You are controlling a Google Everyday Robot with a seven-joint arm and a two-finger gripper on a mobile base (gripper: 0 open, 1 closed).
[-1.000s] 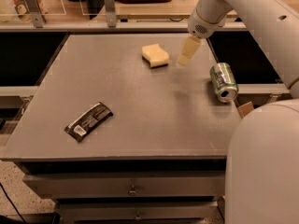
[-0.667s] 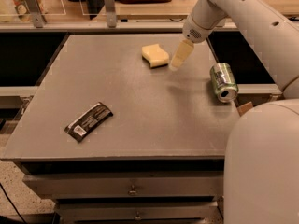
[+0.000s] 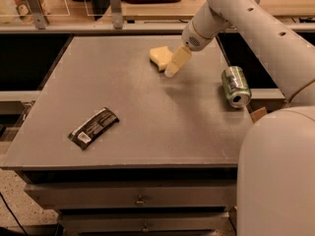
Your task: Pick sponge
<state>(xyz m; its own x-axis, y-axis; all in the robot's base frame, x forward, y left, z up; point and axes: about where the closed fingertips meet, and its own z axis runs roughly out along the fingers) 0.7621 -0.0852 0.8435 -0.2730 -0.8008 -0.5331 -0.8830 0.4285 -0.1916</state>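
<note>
Sponge (image 3: 158, 56) sits on the table (image 3: 147, 117) toward 12 o'clock. Gripper (image 3: 171, 72) hangs tilted at the sponge's 4 o'clock, just beside or touching it; can't tell which, nor how open it is or whether it holds anything. Green can (image 3: 235, 85) lies on its side at 3 o'clock, dark wrapper (image 3: 93, 127) at 8 o'clock.

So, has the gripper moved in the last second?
Yes. The gripper has shifted left, away from the green can and closer to the sponge.
</note>
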